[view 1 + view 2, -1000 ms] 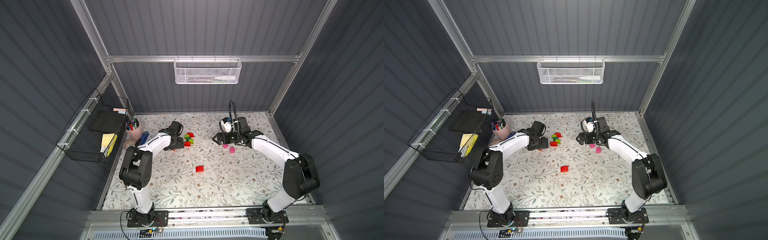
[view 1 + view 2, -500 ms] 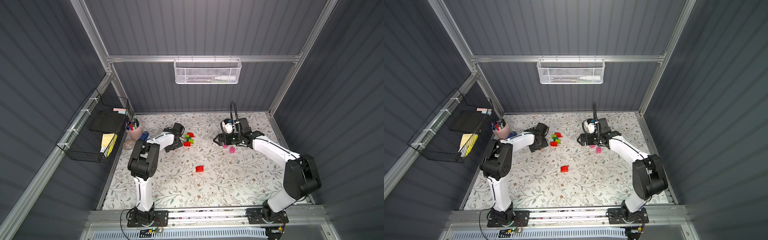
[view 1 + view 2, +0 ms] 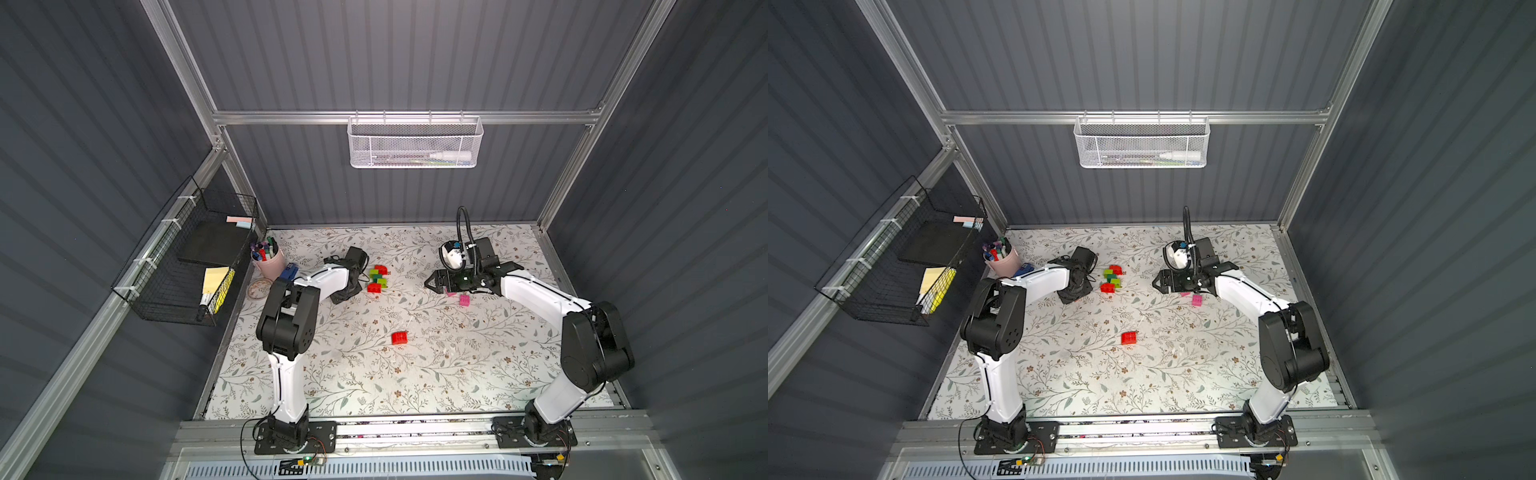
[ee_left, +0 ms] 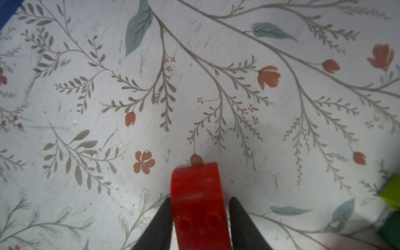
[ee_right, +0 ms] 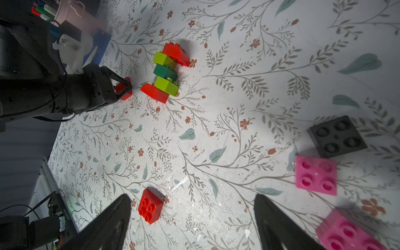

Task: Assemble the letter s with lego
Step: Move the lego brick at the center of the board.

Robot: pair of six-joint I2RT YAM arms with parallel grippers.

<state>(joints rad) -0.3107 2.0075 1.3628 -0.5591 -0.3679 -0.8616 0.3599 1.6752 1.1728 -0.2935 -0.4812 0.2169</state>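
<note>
Left gripper (image 4: 200, 197) clamps a red brick (image 4: 194, 179) beside the brick stack (image 5: 166, 71). Right gripper (image 5: 192, 198) wide, pink brick (image 5: 316, 177) alongside.

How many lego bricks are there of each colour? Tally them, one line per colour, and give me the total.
Red bricks: 4, counting the red brick gripped in the left end effector
Lime green bricks: 2
Dark green brick: 1
Pink bricks: 2
Black brick: 1
Total: 10
</note>
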